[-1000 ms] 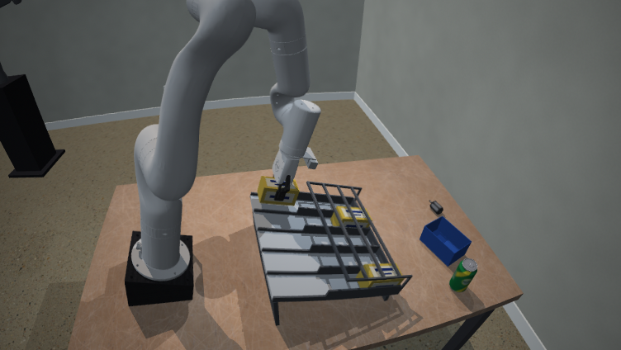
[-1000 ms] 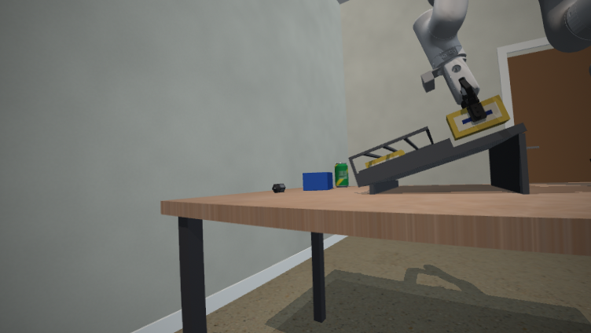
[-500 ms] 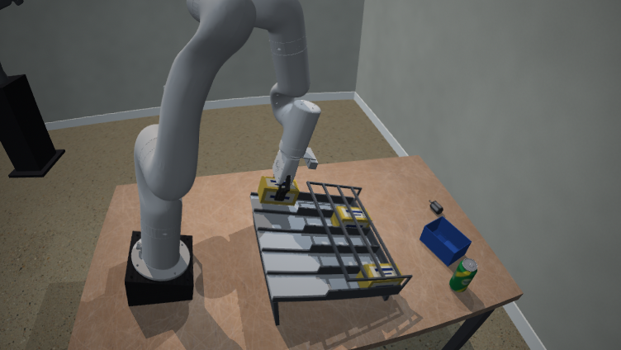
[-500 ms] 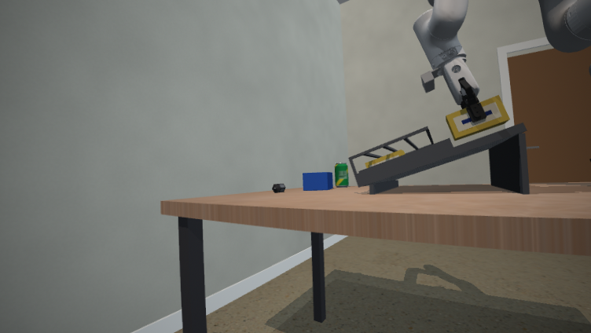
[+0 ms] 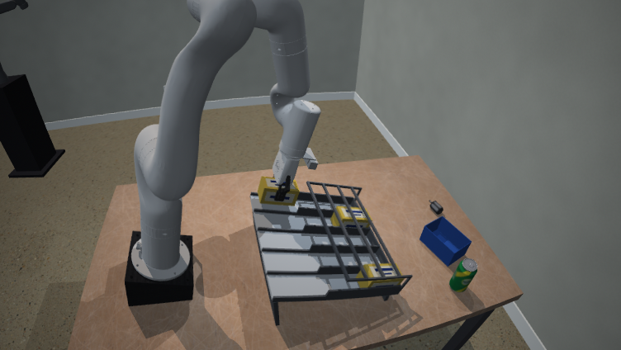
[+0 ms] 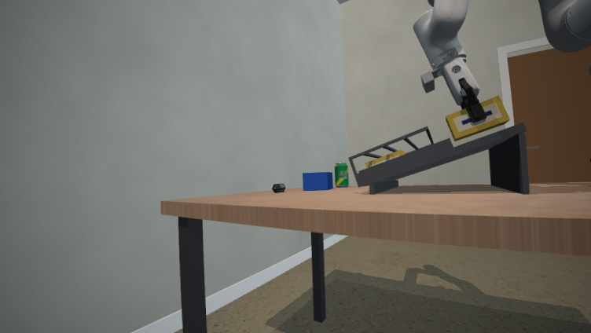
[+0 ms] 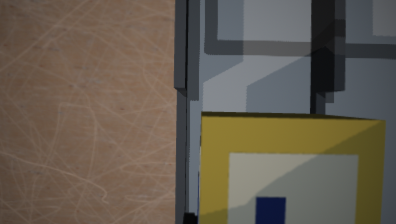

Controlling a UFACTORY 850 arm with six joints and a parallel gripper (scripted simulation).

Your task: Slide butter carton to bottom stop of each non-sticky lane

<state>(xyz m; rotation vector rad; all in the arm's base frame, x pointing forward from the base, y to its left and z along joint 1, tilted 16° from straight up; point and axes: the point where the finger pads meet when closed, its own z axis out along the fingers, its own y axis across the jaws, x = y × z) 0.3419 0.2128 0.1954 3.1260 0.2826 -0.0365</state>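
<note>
My gripper [image 5: 282,190] is shut on a yellow butter carton [image 5: 277,189], tilted with the slope, at the top end of the far outer lane of the dark sloped shelf [image 5: 319,243]. In the side view the carton [image 6: 477,122] sits just above the shelf's high end; I cannot tell if it touches. The wrist view shows its yellow top [image 7: 292,170] next to the lane's side rail. A second carton [image 5: 350,216] lies under the grid in the second lane, at the bottom stop. A third carton [image 5: 377,275] lies at the bottom stop of the nearest lane.
A dark bar grid [image 5: 348,230] covers the shelf's lower half. To the right on the table are a blue bin [image 5: 444,240], a green can [image 5: 462,274] and a small black object [image 5: 435,206]. The arm's base [image 5: 159,269] stands left of the shelf.
</note>
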